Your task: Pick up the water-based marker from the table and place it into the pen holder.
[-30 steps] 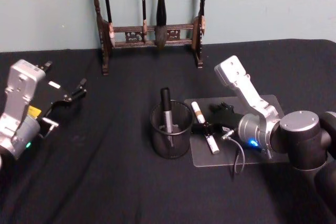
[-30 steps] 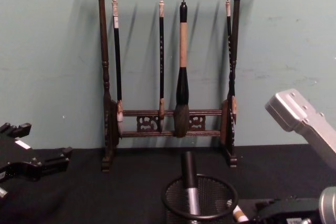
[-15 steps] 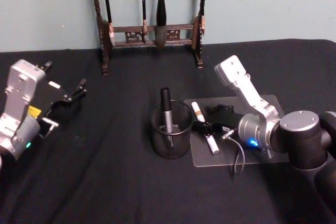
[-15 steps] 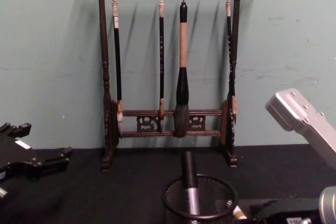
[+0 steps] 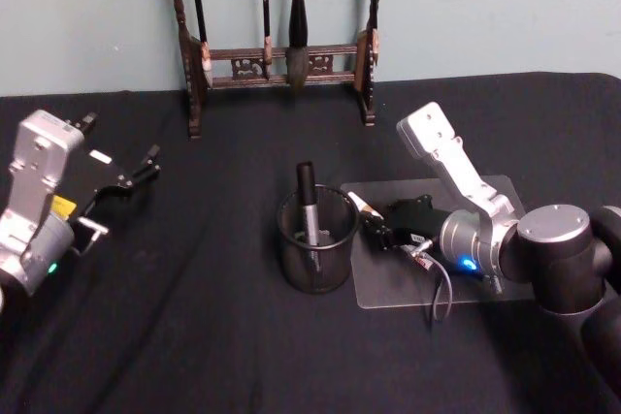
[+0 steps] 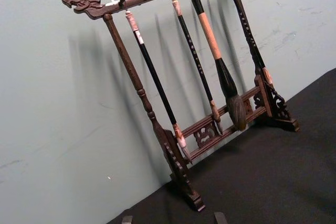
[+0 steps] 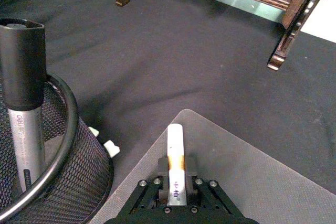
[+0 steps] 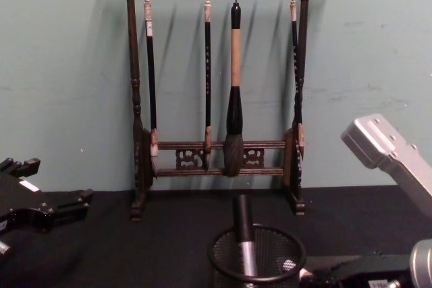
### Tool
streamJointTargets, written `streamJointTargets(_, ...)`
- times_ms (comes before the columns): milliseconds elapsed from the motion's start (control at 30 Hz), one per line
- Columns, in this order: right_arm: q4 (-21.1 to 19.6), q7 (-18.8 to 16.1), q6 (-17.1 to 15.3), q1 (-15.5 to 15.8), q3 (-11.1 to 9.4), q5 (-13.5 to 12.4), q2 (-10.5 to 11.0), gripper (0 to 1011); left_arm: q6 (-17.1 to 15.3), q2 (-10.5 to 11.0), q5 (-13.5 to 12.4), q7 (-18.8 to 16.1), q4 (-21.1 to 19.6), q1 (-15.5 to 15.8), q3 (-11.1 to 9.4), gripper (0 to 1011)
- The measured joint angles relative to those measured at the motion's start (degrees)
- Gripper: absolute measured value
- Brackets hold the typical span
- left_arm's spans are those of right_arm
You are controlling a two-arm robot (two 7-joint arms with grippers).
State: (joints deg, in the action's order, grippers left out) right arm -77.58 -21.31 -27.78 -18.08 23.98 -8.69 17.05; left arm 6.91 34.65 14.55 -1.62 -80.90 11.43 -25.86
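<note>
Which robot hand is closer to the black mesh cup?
Right. The right gripper holds the marker just beside the pen holder; the left gripper sits far off to its left.

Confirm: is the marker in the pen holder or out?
Out. The right gripper is shut on the marker, held beside the pen holder, outside its rim.
</note>
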Motion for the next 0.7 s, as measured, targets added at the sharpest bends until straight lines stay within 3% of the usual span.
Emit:
streamJointTargets(500, -0.2, -0.1, 0.1, 0.1, -0.2, -0.1, 0.0, 178, 0.0, 0.0, 0.0, 0.0, 0.0, 0.0, 0.0, 1001)
streamJointTargets(700, -2.0, 0.0, 3.6, 1.2, -1.6, -1.1, 0.0, 178, 0.0, 0.0, 0.0, 0.0, 0.0, 0.0, 0.0, 1001)
